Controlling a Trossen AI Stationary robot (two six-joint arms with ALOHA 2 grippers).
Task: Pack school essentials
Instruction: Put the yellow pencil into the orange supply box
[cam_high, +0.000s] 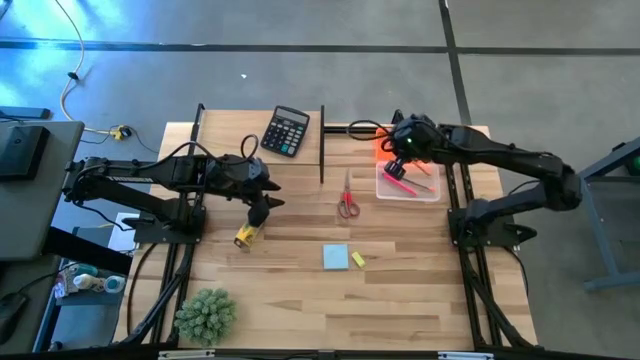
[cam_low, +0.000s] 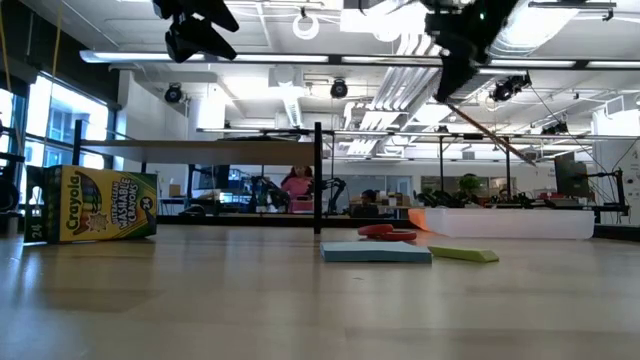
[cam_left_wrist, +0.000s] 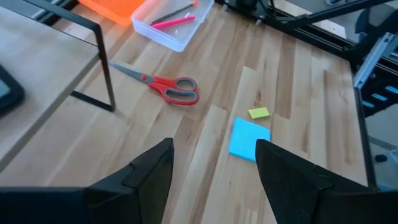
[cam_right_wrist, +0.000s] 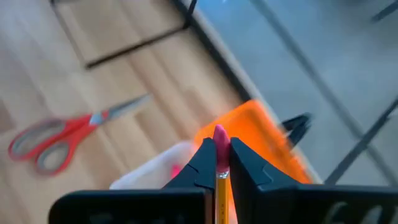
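Closed on a pencil (cam_right_wrist: 220, 163) with a pink eraser tip, the right gripper (cam_right_wrist: 221, 163) hangs above the clear plastic tray (cam_high: 408, 189) at the table's (cam_high: 400, 290) far right, where a pink pen (cam_high: 399, 184) and another thin pencil (cam_left_wrist: 172, 12) already lie, an orange lid (cam_right_wrist: 261, 134) just beside it. Red-handled scissors (cam_high: 347, 198) lie left of the tray, and the blue note pad (cam_high: 335, 257) and small yellow block (cam_high: 358, 259) sit nearer mid-table, close together. Left gripper (cam_high: 262, 205) hovers with fingers apart and empty over the Crayola crayon box (cam_high: 246, 236) on the left side.
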